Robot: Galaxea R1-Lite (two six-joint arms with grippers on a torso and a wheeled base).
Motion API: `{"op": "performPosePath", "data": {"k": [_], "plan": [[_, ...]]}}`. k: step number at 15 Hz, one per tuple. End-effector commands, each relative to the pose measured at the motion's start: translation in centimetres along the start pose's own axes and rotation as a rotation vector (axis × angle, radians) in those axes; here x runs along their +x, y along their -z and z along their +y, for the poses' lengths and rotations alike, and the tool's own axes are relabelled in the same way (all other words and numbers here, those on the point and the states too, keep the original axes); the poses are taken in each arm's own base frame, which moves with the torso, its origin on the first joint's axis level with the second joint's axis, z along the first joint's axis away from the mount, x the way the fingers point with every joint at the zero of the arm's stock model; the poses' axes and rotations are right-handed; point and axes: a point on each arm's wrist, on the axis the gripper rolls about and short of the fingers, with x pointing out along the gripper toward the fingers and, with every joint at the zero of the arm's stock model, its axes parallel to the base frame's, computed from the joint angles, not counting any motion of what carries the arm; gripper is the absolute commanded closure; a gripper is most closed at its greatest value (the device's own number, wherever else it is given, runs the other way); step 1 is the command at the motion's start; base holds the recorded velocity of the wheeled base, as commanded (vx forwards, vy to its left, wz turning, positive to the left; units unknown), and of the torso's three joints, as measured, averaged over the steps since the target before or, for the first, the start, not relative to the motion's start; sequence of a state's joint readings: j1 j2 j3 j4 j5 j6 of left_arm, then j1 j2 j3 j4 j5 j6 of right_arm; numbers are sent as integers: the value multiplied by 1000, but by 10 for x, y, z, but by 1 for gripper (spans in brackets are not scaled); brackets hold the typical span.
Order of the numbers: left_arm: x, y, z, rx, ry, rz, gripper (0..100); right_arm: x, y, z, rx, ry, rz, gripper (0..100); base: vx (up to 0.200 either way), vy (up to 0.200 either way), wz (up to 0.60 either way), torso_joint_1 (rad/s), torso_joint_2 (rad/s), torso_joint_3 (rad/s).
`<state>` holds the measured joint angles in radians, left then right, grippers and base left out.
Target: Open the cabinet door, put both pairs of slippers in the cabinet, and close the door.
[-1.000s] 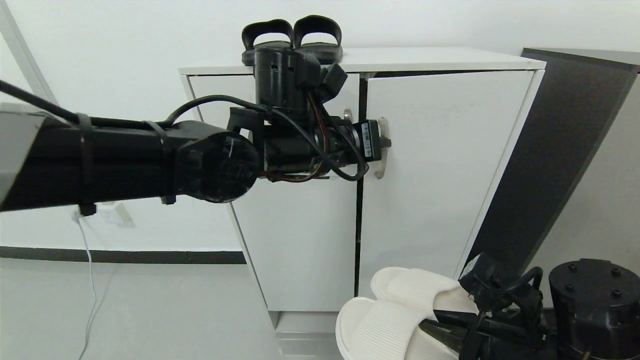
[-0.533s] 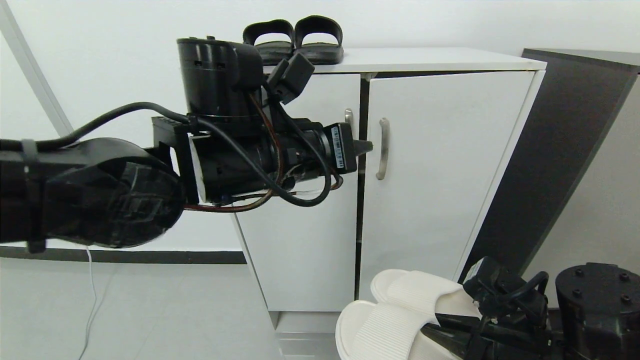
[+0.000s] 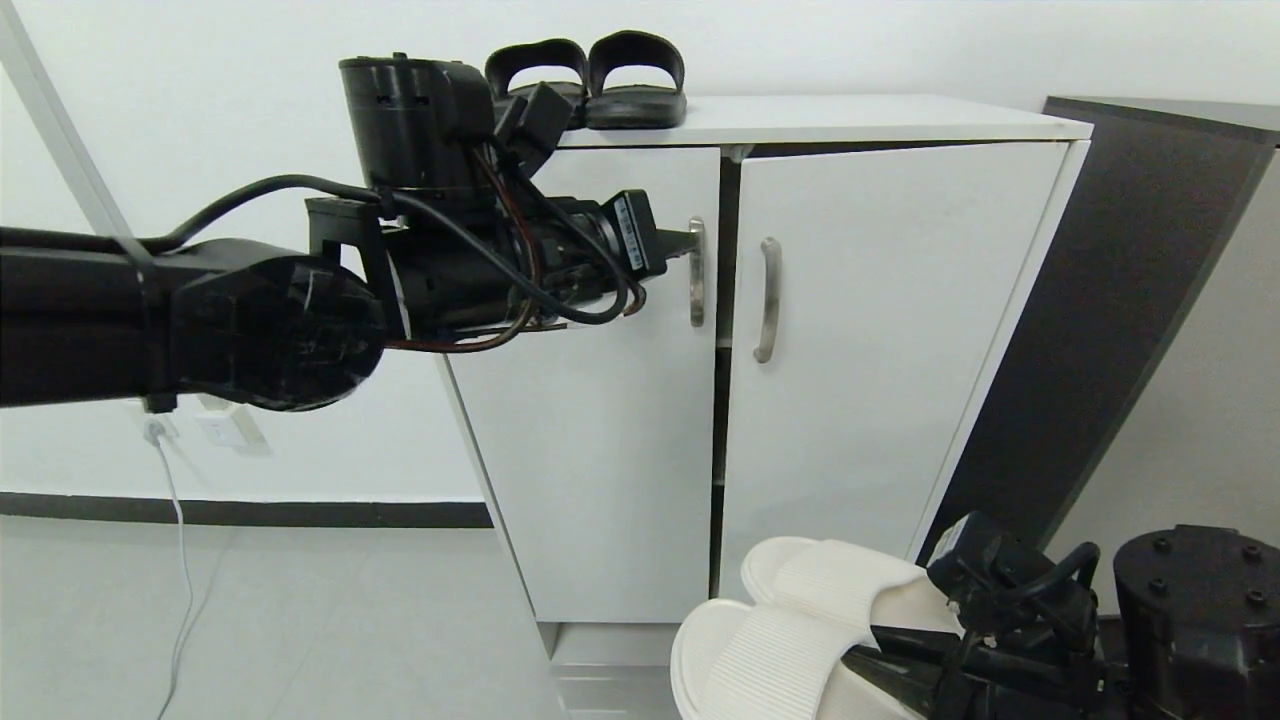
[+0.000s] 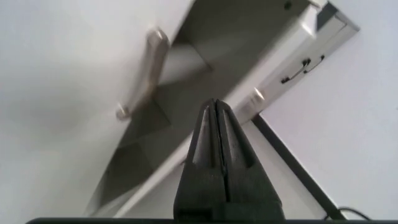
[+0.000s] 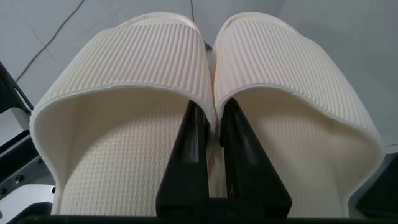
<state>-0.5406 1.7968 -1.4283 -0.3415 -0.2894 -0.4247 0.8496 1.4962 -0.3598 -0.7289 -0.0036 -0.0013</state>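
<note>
The left gripper [image 3: 680, 243], jaws pressed together, is near the gap between the cabinet doors. With nothing gripped, it could slip off in a pull. The right gripper [image 5: 214, 112] is pinching the white slippers [image 5: 124, 74] by their adjoining walls. The black slippers [image 3: 637, 110] are lying above the left jaws.

You face a plain white wall [image 3: 250, 100], with a dark skirting band [image 3: 250, 513] along its foot at 8 o'clock. Below that lies a pale grey floor [image 3: 300, 620]. A wall socket [image 3: 225, 428] sits at 9 o'clock, with a white cable [image 3: 183, 560] hanging beside it. At 3 o'clock stands a dark grey panel [image 3: 1120, 330].
</note>
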Motion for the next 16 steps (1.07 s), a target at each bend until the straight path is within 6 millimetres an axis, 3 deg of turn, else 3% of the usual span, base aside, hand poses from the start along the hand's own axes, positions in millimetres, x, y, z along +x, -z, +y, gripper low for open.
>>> {"op": "performPosePath", "data": {"k": [1, 5, 10, 16], "plan": [[10, 3, 6, -5, 6, 13, 100, 0, 0, 0, 0, -1, -1, 100, 0, 0, 0, 0, 0, 0], [13, -1, 2, 3, 36, 6, 100, 0, 0, 0, 0, -4, -1, 100, 0, 0, 0, 0, 0, 0], [43, 7, 2, -9, 63, 14, 100, 0, 0, 2, -5, -17, 2, 100, 0, 0, 0, 0, 0, 0], [58, 16, 5, -24, 51, 25, 100, 1, 1, 4, -7, -21, 7, 100, 0, 0, 0, 0, 0, 0]]}}
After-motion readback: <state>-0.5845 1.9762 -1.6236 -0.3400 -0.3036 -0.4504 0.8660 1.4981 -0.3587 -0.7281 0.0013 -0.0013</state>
